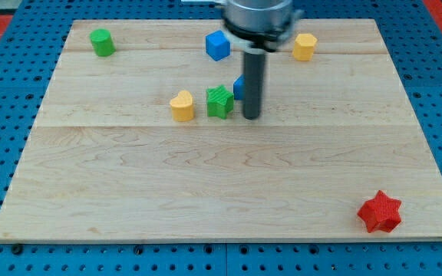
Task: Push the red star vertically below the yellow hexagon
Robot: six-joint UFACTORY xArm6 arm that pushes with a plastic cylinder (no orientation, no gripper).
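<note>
Inspection of the board as it stands. I carry no gripper, so there is nothing to report as released, clenched or grasping; I end in a bare rod, and my tip [252,117] rests on the wooden board [206,192] near its upper middle.

Task items: the red star [379,212] lies close to the board's lower right corner, at about four o'clock from my tip and well apart from it. The yellow hexagon [305,47] sits near the top edge, at about one o'clock from my tip. The star is to the view's right of the hexagon's column, so in my judgement it needs a shove towards nine o'clock; it is already far below the hexagon.

Other items: a green star-like block [220,101] is just beside my tip at nine o'clock, a yellow heart-shaped block [182,106] beyond it, a blue block [239,87] partly hidden behind my rod, a blue cube [217,45] at eleven o'clock, and a green cylinder [102,42] at the far top left.

Recommended conduct: leave towards four o'clock, clear of the cluster, circle to the star's three o'clock side, and push level through its centre. The star's points may make it spin off line; short corrected strokes are advised. The nearby edge leaves little margin.
</note>
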